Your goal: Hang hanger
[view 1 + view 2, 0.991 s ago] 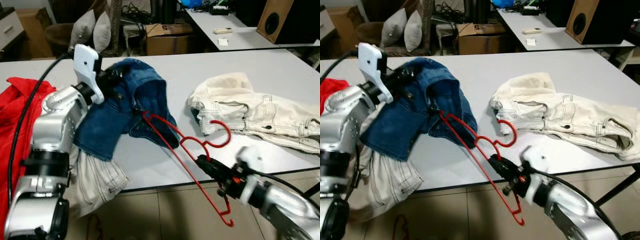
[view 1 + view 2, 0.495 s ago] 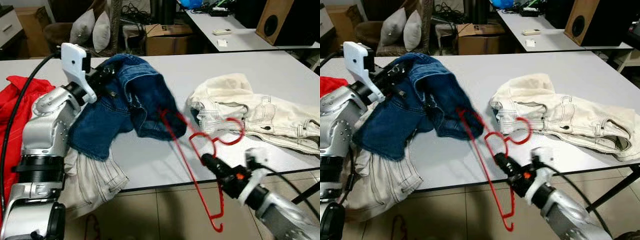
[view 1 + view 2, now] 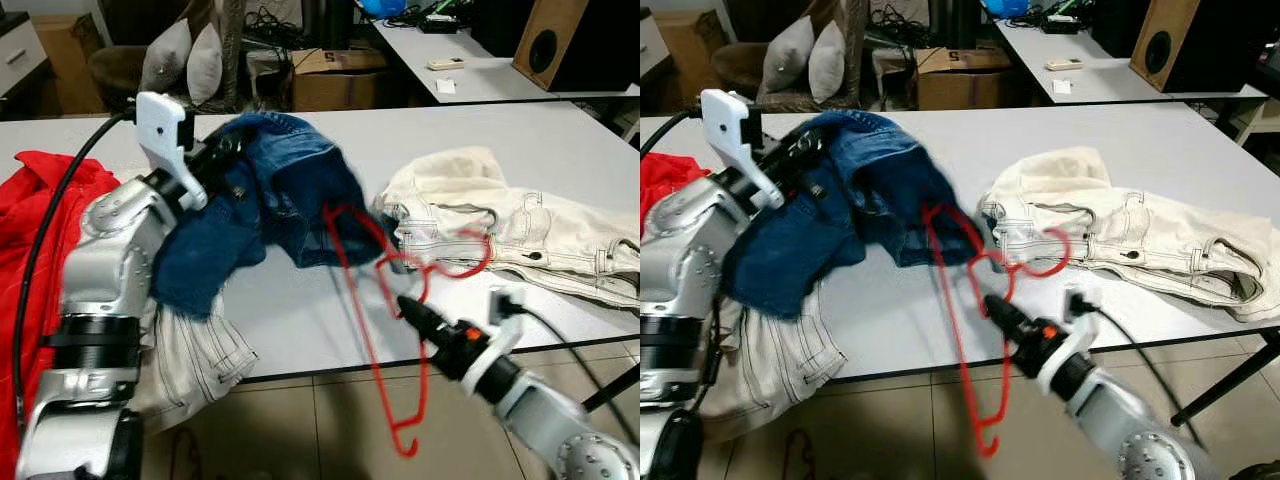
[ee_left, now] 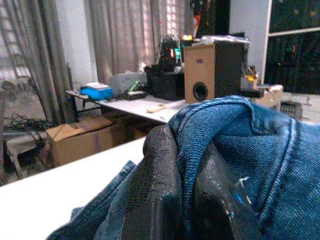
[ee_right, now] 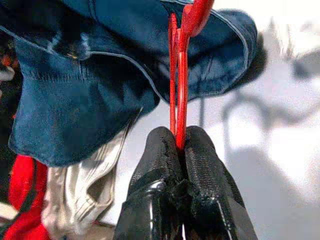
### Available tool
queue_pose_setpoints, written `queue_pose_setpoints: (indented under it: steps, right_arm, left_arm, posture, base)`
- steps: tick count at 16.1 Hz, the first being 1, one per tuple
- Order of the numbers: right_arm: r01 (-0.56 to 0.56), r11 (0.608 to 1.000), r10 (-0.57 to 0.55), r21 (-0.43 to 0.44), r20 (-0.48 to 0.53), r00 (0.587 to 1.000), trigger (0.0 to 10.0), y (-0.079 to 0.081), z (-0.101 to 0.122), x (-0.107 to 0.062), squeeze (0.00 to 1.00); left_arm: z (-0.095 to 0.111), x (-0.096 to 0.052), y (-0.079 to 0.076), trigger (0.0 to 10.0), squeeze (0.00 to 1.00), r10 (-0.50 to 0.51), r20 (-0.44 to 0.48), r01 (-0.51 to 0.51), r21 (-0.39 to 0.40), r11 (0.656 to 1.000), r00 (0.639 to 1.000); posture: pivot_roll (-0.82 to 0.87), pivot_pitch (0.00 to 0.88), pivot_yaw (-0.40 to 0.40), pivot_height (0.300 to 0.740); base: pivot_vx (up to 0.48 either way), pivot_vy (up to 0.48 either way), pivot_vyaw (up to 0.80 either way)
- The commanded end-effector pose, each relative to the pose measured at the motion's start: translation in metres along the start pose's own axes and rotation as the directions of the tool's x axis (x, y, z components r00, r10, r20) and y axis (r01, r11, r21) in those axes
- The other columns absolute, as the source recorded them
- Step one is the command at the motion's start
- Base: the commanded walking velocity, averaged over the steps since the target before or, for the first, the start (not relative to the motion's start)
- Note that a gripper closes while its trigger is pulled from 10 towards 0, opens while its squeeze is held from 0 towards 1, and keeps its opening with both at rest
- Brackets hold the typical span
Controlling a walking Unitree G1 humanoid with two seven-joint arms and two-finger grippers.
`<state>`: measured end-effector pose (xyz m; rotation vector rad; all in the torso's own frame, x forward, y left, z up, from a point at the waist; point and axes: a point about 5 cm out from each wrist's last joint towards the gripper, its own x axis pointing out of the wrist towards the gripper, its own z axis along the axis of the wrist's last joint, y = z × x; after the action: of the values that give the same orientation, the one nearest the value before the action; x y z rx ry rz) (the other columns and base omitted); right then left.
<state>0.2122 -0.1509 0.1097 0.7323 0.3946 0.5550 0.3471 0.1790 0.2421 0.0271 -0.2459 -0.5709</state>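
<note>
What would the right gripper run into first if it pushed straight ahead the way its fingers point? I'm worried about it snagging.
Probably the blue denim garment. The right gripper, shut on the red hanger, points along the hanger toward the denim's folded edge; depth is unclear.

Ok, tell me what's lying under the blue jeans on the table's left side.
Under the blue jeans, a pale striped garment hangs off the table edge, beside a red garment. How far it runs beneath the jeans is covered.

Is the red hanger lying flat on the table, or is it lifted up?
Lifted. The right gripper is shut on the red hanger, holding it on edge, its lower end hanging past the table edge and its upper end at the blue jeans.
</note>
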Motion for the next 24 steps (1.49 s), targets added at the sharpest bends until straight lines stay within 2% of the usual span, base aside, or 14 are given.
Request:
queue_pose_setpoints:
  steps: [1,2,4,8,11,14,16,19,20,21,24]
  right_arm:
    - [0.014,0.999,-0.012,0.05,-0.034,0.999,10.0,-0.001,-0.007,0.0,0.0]
    - [0.041,0.995,-0.037,0.086,-0.041,0.998,10.0,-0.004,-0.009,0.0,0.0]
    - [0.091,0.982,-0.089,0.167,-0.019,0.996,10.0,-0.012,-0.009,0.005,0.0]
    - [0.111,0.939,-0.133,0.325,0.046,0.99,10.0,-0.018,0.002,0.016,0.0]
    - [0.021,0.894,-0.109,0.448,0.17,0.979,10.0,-0.018,0.019,0.021,0.0]
    - [-0.073,0.865,-0.079,0.496,0.278,0.957,10.0,-0.016,0.036,0.02,0.0]
    - [-0.096,0.826,-0.121,0.555,0.342,0.932,10.0,-0.02,0.045,0.02,0.0]
    - [-0.172,0.77,-0.143,0.615,0.428,0.892,10.0,-0.022,0.062,0.024,0.0]
    - [-0.188,0.741,-0.167,0.645,0.448,0.878,10.0,-0.023,0.066,0.03,0.0]
    - [-0.182,0.733,-0.183,0.656,0.447,0.876,10.0,-0.024,0.067,0.032,0.0]
    - [-0.166,0.672,-0.267,0.722,0.445,0.855,10.0,-0.029,0.071,0.05,0.0]
  left_arm:
    - [0.013,0.004,0.0,0.0,0.0,0.01,0.061,-0.012,0.026,1.0,0.998]
    - [0.015,0.005,-0.002,0.0,0.0,0.005,0.079,-0.006,0.016,1.0,0.997]
    - [0.02,0.001,-0.01,0.0,0.0,-0.066,0.134,0.07,-0.025,0.997,0.989]
    - [0.023,-0.002,-0.018,0.0,0.0,-0.143,0.152,0.148,-0.026,0.989,0.978]
    - [0.014,-0.007,-0.023,0.0,0.0,-0.21,0.084,0.213,-0.018,0.977,0.974]
    - [-0.001,-0.013,-0.017,0.0,0.0,-0.181,0.003,0.18,0.051,0.982,0.984]
    - [-0.004,-0.02,-0.02,0.0,0.0,-0.204,0.003,0.204,0.015,0.979,0.979]
    - [-0.011,-0.029,-0.025,0.0,0.0,-0.226,-0.028,0.226,0.005,0.974,0.974]
    - [-0.019,-0.033,-0.027,0.0,0.0,-0.237,-0.07,0.24,0.023,0.971,0.969]
    - [-0.021,-0.034,-0.028,0.0,0.0,-0.238,-0.082,0.241,0.029,0.97,0.968]
    - [-0.029,-0.038,-0.041,0.0,0.0,-0.271,-0.107,0.273,0.005,0.962,0.957]
  posture:
    - [0.02,0.0,0.021,0.74]
    - [0.02,0.0,0.019,0.74]
    - [0.03,0.0,0.022,0.74]
    - [0.04,0.0,0.017,0.74]
    - [0.04,0.0,0.018,0.74]
    - [0.04,0.0,0.018,0.74]
    - [0.03,0.0,0.024,0.74]
    - [0.03,0.0,0.03,0.74]
    - [0.04,0.0,0.029,0.74]
    - [0.04,0.0,0.03,0.74]
    - [0.04,0.0,0.038,0.74]
  base:
    - [0.0,0.0,0.0]
    - [0.0,0.0,0.0]
    - [0.0,0.0,0.0]
    - [0.0,0.0,0.0]
    - [0.0,0.0,0.0]
    - [0.0,0.0,0.0]
    - [0.0,0.0,0.0]
    - [0.0,0.0,0.0]
    - [0.0,0.0,0.0]
    - [0.0,0.0,0.0]
    - [0.0,0.0,0.0]
